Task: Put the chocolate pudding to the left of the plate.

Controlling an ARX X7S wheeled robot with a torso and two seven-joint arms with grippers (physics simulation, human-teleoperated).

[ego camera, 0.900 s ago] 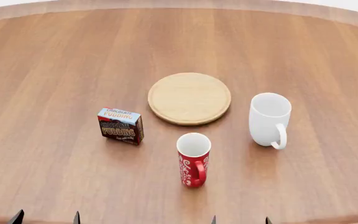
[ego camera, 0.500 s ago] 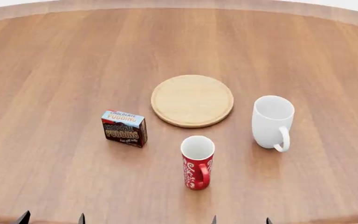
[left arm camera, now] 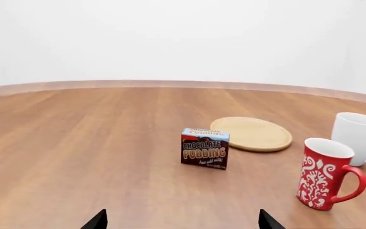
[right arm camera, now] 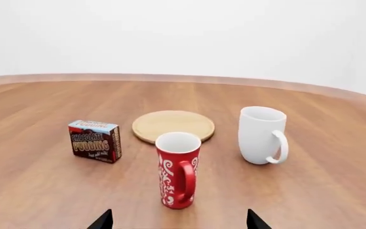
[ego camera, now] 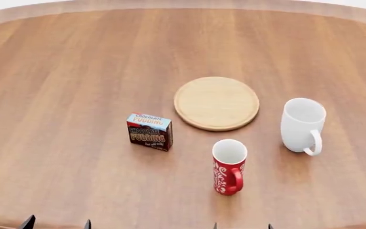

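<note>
Only the dark fingertips of the left gripper (left arm camera: 181, 220) are seen at the bottom edge of the left wrist view, set wide apart with nothing between them, so the fingers are released. The same is seen of the right gripper (right arm camera: 179, 219) in the right wrist view: two dark tips spread apart, empty. In the head view both grippers are shown only as small dark points at the near edge of the table (ego camera: 55, 71), the left gripper (ego camera: 58, 223) and the right gripper (ego camera: 241, 226), well apart from every object.

Ahead of the left gripper, the chocolate pudding (ego camera: 149, 131) is seen standing upright on the wooden table, its blue top facing up and its lettered brown face turned toward the robot. It is placed near the plate (ego camera: 216, 103), to the plate's left and somewhat nearer the robot, not touching it. In the left wrist view the chocolate pudding (left arm camera: 205, 148) is shown just in front of the plate (left arm camera: 251, 133).

A red patterned mug (ego camera: 229, 166) is seen upright nearer the robot than the plate, to the right of the carton, its handle toward the robot. A white mug (ego camera: 303, 125) is found upright to the right of the plate, clear of it, its handle also toward the robot.
</note>
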